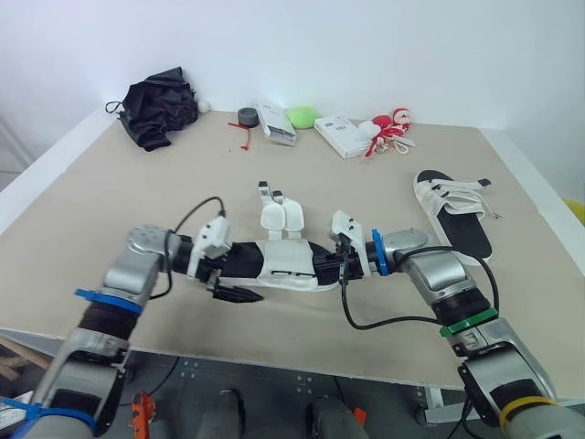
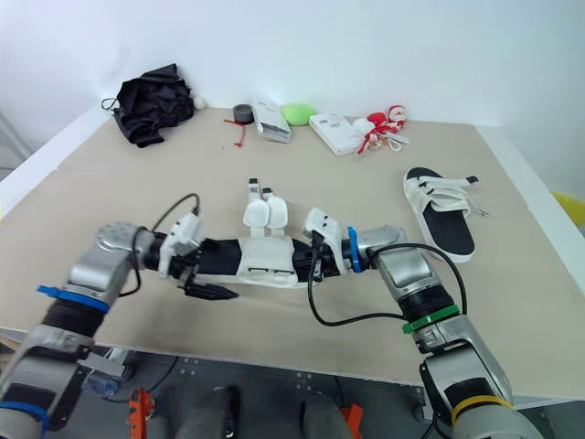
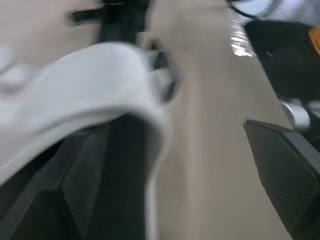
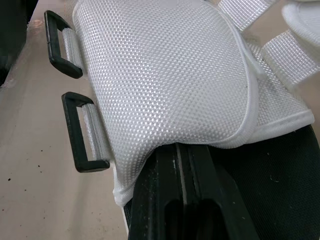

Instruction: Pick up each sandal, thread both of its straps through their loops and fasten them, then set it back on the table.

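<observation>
Held sandal (image 1: 283, 265) taken as reference: it is set crosswise well in from the near edge of the table (image 1: 110, 210), and bare tabletop is seen on every side of it. Far-edge clutter (black bag (image 1: 160, 110), tape roll (image 1: 247, 116), white box (image 1: 340, 135)) is found well beyond it. The second sandal (image 1: 454, 212) is parked well off to its right. Its left end is straddled by the left gripper (image 1: 236, 283), fingers spread, one finger (image 3: 280, 175) clear of the sole. The right gripper (image 1: 327, 267) is closed, fingers pressed together and pushed under the white mesh upper onto the black footbed. Both straps (image 1: 281, 215) are flipped open; the two black loops (image 4: 75, 132) are unthreaded.
</observation>
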